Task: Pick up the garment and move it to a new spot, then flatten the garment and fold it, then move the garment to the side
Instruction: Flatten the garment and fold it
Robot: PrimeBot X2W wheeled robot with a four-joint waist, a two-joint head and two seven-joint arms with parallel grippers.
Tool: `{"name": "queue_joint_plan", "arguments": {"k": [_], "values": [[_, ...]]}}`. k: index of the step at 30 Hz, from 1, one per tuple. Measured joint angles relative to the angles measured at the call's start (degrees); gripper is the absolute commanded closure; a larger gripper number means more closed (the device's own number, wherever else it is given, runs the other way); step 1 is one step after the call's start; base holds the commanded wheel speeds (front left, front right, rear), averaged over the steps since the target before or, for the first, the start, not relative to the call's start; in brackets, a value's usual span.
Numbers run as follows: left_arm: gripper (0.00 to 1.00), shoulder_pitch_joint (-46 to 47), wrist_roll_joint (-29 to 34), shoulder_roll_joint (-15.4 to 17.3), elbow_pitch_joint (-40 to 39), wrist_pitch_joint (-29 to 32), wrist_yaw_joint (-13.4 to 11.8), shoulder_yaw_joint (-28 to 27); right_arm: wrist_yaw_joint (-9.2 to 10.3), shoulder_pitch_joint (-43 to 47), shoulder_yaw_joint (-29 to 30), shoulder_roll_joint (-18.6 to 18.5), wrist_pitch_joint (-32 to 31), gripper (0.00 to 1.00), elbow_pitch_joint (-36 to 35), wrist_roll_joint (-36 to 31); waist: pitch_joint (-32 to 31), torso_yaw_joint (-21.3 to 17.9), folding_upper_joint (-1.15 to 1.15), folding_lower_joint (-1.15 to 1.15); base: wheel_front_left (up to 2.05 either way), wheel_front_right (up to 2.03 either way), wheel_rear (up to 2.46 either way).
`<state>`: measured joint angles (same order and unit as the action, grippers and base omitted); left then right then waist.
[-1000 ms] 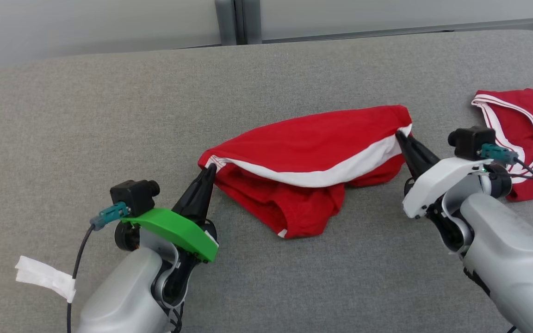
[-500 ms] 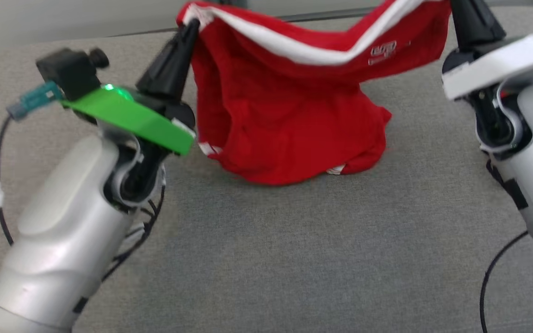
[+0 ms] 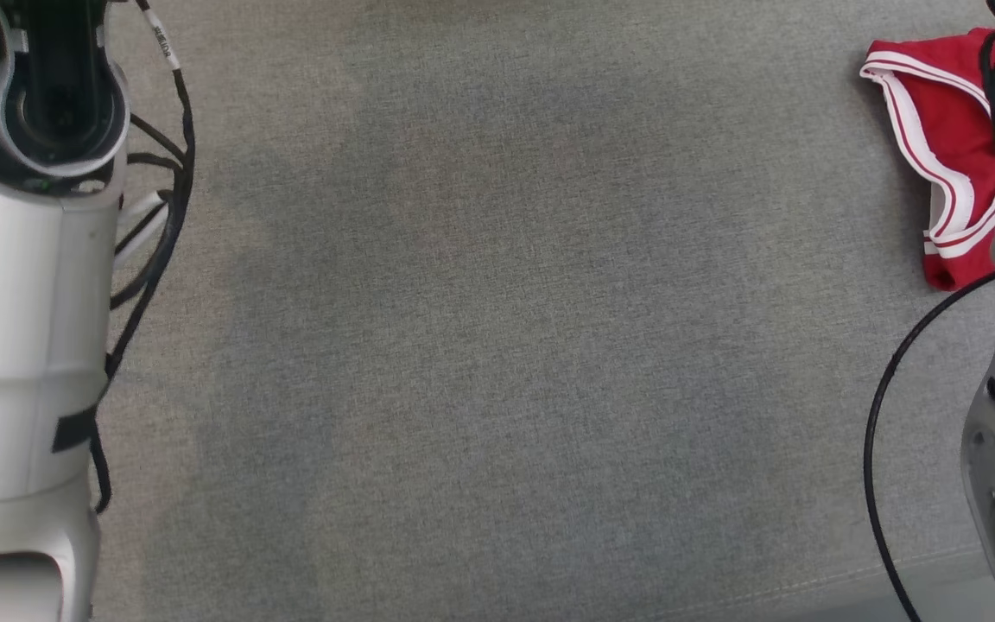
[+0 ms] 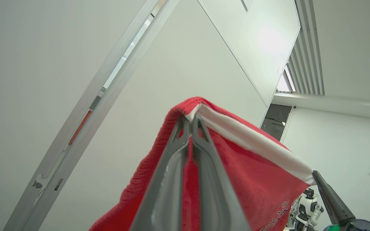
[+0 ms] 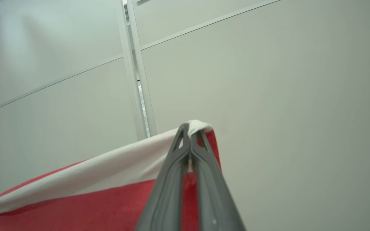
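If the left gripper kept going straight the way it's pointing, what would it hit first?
The left gripper, shut on the red garment, points upward; past that pinched corner the way looks free up to the pale wall panel, though depth is unclear.

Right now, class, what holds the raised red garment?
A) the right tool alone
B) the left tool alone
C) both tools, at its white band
C: the left tool and the right tool are each shut on the white band of the garment.
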<state>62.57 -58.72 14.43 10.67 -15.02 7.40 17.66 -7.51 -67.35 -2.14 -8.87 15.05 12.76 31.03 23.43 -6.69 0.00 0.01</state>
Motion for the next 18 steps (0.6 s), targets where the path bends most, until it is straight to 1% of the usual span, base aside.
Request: {"name": "queue_joint_plan", "arguments": {"k": [2,3,5,7,8,11,13,15,18], "values": [[1.0,-3.14,1.48,-1.51,-2.91,-0.01,0.0,-1.72,-0.01,2.43,0.01,0.46,0.01,1.0,-3.36,-1.99,-0.27,-0.05,0.0,-0.01,0.0,0.0,0.0],[1.0,-5.37,1.51,-2.22,-3.86,-0.03,0.0,-1.71,-0.01,4.14,-0.85,-0.08,0.01,1.0,-3.99,-3.18,-0.56,-0.04,0.0,-0.01,0.0,0.0,0.0],[1.0,-9.59,1.45,-2.34,-3.91,-0.11,0.0,0.89,0.01,7.79,-3.36,-1.41,0.01,1.0,-3.0,-3.91,-1.28,0.01,0.0,-0.01,0.0,0.0,0.0],[1.0,-14.32,1.62,-1.03,-2.02,-0.09,-0.01,6.11,0.01,12.32,-7.34,-3.48,-0.93,1.0,-0.11,-4.14,-2.43,0.17,0.0,-0.01,0.0,0.0,0.0],[1.0,-16.09,1.54,-0.71,-1.05,-0.1,-0.01,7.59,0.01,14.1,-8.69,-4.36,-1.58,1.0,0.83,-4.04,-2.96,0.28,0.0,-0.01,0.0,0.0,0.0],[1.0,-21.53,1.13,1.08,2.42,-0.08,-0.01,12.71,-0.03,20.54,-13.76,-7.28,-7.3,1.0,2.64,-2.07,-5.29,0.82,0.0,-0.01,0.0,0.0,0.0],[1.0,-24.48,1.31,1.67,3.8,-0.1,0.0,14.48,-0.01,24.55,-15.92,-9.56,-11.84,1.0,2.53,-0.26,-6.68,1.12,0.0,-0.02,0.0,0.0,0.0],[1.0,-27.68,1.18,2.43,4.91,-0.1,-0.01,17.44,-0.02,28.76,-17.59,-12.0,-16.46,1.0,1.56,1.27,-8.05,1.32,0.0,-0.02,0.0,0.0,0.0],[1.0,-32.89,-1.96,3.7,5.99,-0.09,-0.01,22.93,-0.01,35.83,-19.39,-15.43,-24.49,1.0,-1.35,4.6,-10.29,1.49,0.0,-0.02,0.0,0.0,0.0]]}}
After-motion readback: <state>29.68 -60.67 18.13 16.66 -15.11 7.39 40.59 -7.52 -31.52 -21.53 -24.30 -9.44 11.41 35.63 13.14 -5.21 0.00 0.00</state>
